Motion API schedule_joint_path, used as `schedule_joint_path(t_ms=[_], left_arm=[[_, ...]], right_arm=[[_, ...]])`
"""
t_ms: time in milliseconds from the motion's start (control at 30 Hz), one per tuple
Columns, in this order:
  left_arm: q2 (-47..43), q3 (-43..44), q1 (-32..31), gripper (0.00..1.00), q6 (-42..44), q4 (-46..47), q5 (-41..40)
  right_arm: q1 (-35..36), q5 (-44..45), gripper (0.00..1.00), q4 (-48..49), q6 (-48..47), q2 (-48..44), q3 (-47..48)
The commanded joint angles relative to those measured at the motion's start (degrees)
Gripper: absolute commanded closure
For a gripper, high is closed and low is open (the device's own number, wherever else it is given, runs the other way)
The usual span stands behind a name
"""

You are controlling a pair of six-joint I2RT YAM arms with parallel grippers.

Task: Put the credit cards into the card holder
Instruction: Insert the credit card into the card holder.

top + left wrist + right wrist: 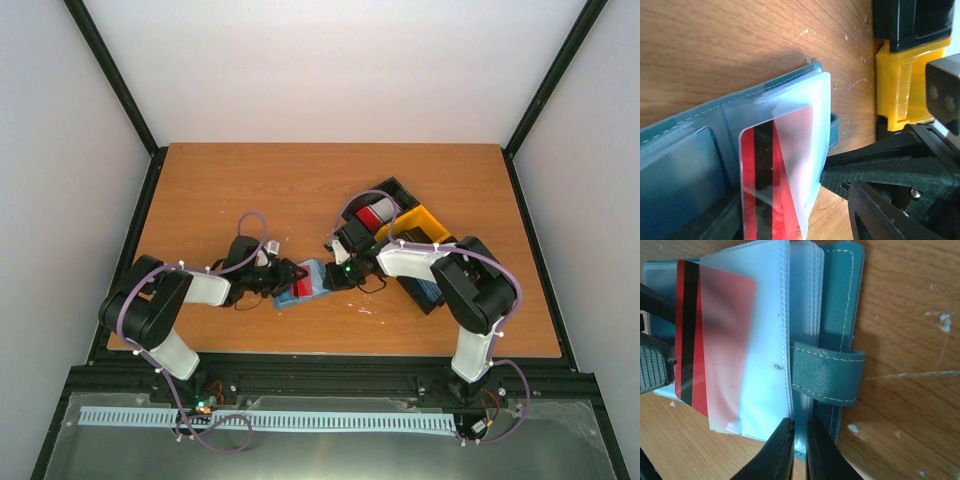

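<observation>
Card [690, 335] half inside holder [840, 300] pocket; right pincer [799, 429] pinching holder, left pincer [287, 275] state unclear

Overhead view: bright, even light from above; white walls washed pale; short soft shadows on the table [300, 180].
Left wrist view: wood grain sharp; near red card [782, 200] blurred; card holder [690, 150] soft-edged.
Right wrist view: clear pockets [765, 340] milky with glare; dark shadow right of the strap [825, 372].
</observation>
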Motion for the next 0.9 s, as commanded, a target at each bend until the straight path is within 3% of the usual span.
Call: schedule_joint_path(t_ms=[0, 633, 867], left_arm=[[0.0, 4.2, -2.0, 0.45, 5.9, -18.2, -5.4], [-0.8, 12.5, -5.2, 0.15, 7.7, -40.4, -15.0], [-3.8, 14.1, -5.6, 0.11, 7.1, -45.1, -16.5]], right_arm=[[1.1, 0.1, 0.91, -1.7, -0.3, 2.5, -0.8], [1.1, -0.8, 0.92, 0.3, -0.4, 1.9, -1.9], [1.1, -1.7, 0.91, 2.7, 0.3, 2.1, -2.8]])
